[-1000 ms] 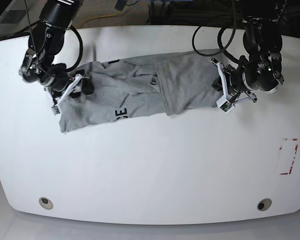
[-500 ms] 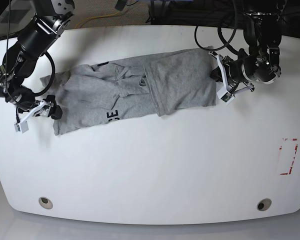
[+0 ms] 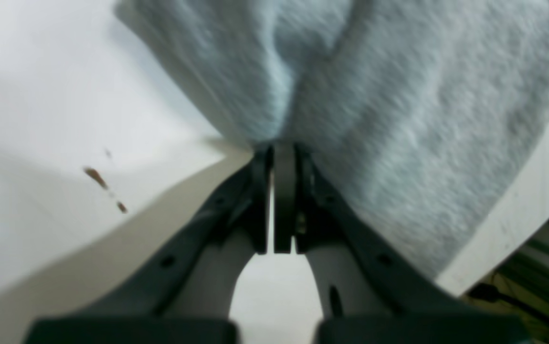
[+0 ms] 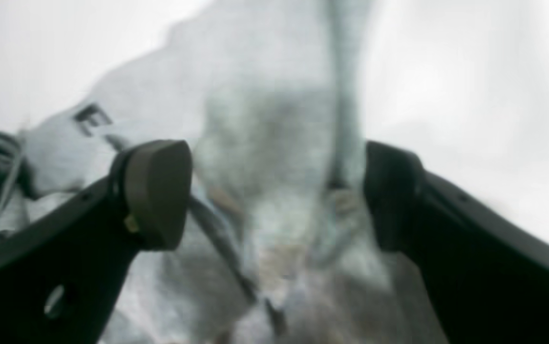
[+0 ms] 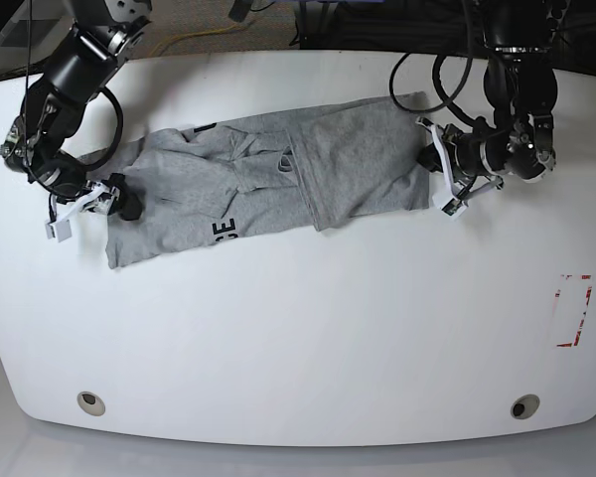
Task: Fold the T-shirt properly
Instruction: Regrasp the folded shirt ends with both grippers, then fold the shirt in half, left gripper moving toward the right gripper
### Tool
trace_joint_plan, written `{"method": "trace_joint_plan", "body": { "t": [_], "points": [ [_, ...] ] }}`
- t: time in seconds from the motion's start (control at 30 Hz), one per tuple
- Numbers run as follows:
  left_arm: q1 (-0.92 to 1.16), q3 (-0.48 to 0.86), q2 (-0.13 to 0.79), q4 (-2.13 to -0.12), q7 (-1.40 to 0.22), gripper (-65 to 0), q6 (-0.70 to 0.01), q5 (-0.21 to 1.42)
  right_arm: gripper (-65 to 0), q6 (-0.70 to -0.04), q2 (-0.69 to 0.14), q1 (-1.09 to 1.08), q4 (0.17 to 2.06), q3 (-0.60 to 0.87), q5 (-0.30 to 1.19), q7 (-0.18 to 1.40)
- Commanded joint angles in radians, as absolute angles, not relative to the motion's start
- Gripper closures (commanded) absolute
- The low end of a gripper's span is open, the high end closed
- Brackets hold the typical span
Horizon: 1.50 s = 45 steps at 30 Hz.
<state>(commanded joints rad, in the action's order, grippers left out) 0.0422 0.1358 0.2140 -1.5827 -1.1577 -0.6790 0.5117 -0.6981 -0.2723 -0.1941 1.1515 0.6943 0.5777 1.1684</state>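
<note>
The left hand (image 3: 284, 157) pinched the T-shirt (image 5: 278, 184) at right of frame; the right hand (image 4: 274, 191) gaped wide, empty, at left.

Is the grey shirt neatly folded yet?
No. The T-shirt lies rumpled on the table, one flap loosely over its middle, lettering partly showing.

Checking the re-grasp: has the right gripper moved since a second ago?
Yes. In the base view the right gripper, open, has swung back toward the T-shirt from the table edge on the view's left.
</note>
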Motion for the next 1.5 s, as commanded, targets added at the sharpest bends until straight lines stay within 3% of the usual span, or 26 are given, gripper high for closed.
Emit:
{"method": "trace_joint_plan", "body": {
  "t": [0.1,0.2,0.37,0.47,0.6,0.73,0.93,1.17,1.3,1.5],
  "points": [
    [0.027,0.136,0.225,-1.535,-1.101,-0.6,-0.677,0.512,-51.8,-0.698,-0.236,-0.156,1.242,0.673,0.578,1.168],
    [-0.008,0.097,0.242,-1.483,-1.093,-0.6,-0.676,0.512,-43.9,-0.698,-0.202,-0.143,1.328,0.670,0.573,1.168],
    [-0.058,0.070,0.239,-1.406,-1.092,-0.6,-0.674,0.512,-16.3,-0.698,-0.199,-0.150,1.360,0.667,0.573,1.168],
    [-0.085,0.067,0.236,-1.389,-1.092,-0.6,-0.674,0.512,-3.6,-0.698,-0.200,-0.151,1.374,0.665,0.575,1.168],
    [-0.111,0.012,0.232,-1.389,-1.092,-0.6,-0.673,0.512,-3.8,-0.698,-0.216,-0.142,1.498,0.665,0.575,1.182],
    [-0.122,-0.012,0.177,-1.388,-1.092,-0.6,-0.668,0.512,-3.8,-0.698,-0.217,-0.127,1.615,0.670,0.573,1.259],
    [-0.131,-0.070,0.084,-1.388,-1.087,-0.6,-0.590,0.512,-3.8,-0.698,-0.213,-0.120,1.790,0.668,0.579,1.313],
    [-0.150,-0.137,-0.025,-1.343,-1.070,-0.6,-0.588,0.421,-3.8,-0.698,-0.206,-0.122,1.871,0.584,0.581,1.322],
    [-0.170,-0.139,-0.101,-1.316,-1.043,-0.6,-0.593,0.312,-3.8,-0.698,-0.159,-0.113,1.910,0.512,0.581,1.322],
    [-0.177,-0.139,-0.137,-1.262,-0.995,-0.6,-0.593,0.275,-3.8,-0.698,-0.088,-0.073,1.911,0.410,0.575,1.314]
  ]
}}
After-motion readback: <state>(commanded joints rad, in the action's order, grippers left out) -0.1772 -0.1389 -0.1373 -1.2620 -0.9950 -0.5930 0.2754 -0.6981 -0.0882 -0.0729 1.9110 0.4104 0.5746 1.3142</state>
